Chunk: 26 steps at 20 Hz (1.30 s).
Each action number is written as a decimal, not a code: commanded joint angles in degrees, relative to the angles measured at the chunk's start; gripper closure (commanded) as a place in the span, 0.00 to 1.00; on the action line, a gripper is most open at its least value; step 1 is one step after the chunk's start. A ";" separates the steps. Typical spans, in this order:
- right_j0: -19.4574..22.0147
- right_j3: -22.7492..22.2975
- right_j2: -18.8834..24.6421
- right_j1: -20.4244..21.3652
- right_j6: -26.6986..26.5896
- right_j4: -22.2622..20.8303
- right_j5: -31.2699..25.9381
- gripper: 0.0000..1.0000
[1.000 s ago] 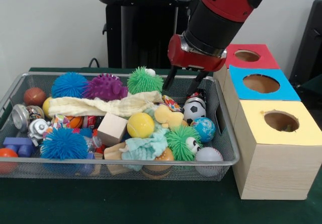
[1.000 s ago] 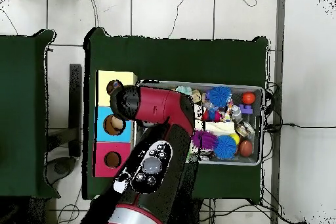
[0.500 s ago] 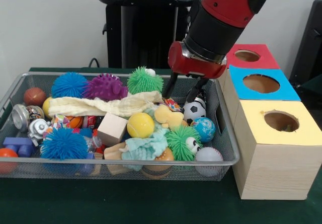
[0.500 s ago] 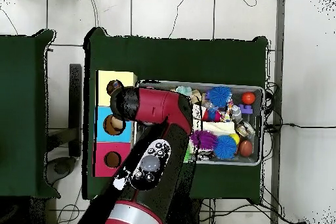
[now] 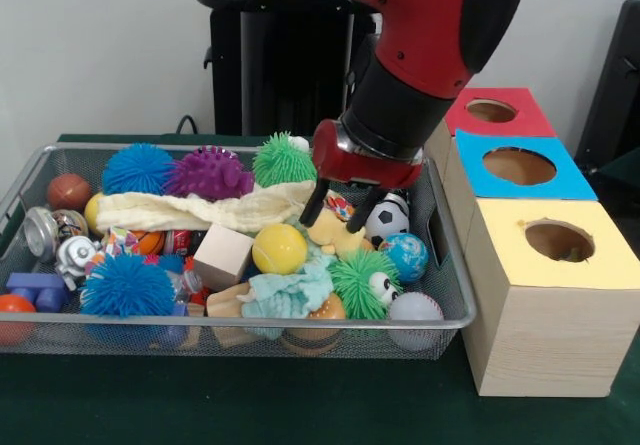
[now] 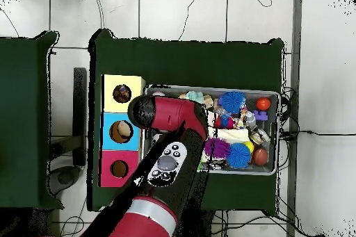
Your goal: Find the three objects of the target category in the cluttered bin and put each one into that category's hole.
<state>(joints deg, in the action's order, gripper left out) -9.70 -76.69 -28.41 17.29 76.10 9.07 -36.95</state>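
the claw point(image 5: 337, 211) is seen spread wide and empty, its two fingers straddling the yellow plush toy point(image 5: 335, 233) directly beneath it in the wire bin point(image 5: 455, 300), near the bin's box-side end; this toy is judged to be the thing sought, though the target category cannot be told. it is judged soft, light and easily squashed, best pinched across its plump middle. three boxes with holes are counted beside the claw, and five spiky balls: two blue, one purple, two green.
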 commanded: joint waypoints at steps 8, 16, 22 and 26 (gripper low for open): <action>1.62 -7.36 6.50 -3.83 11.95 0.29 -2.58 0.00; 0.75 -8.21 6.13 -1.41 11.65 0.27 -4.40 0.00; -0.40 -8.35 5.01 1.85 11.52 0.32 -8.82 0.00; -0.61 -9.08 5.10 2.37 12.45 0.87 -10.51 0.00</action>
<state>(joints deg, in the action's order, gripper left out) -9.99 -79.20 -28.42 18.19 76.10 9.08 -39.33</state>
